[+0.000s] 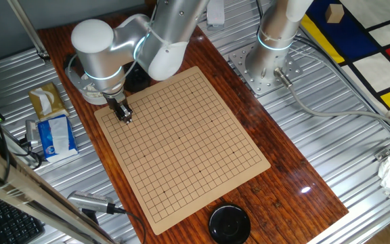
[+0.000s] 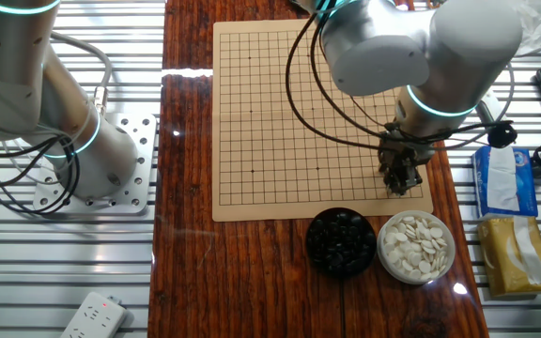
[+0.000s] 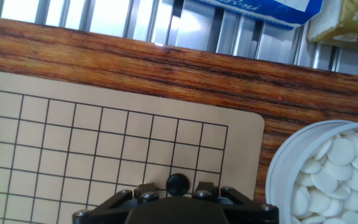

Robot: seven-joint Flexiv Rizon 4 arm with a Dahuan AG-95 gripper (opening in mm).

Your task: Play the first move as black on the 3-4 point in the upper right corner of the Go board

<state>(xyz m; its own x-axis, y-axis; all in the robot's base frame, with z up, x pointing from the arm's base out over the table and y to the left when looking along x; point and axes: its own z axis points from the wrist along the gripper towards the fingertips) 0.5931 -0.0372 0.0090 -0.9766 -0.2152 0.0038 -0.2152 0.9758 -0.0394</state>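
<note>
While I hover over the Go board (image 3: 104, 143), a black stone (image 3: 178, 183) lies between my open fingers on the grid near the corner. If I bump it, it could slide off the intersection, or skitter right toward the bowl of white stones (image 3: 328, 174).

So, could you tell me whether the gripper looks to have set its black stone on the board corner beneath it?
Probably yes: the black stone lies on the Go board, between the gripper's open fingers.
</note>
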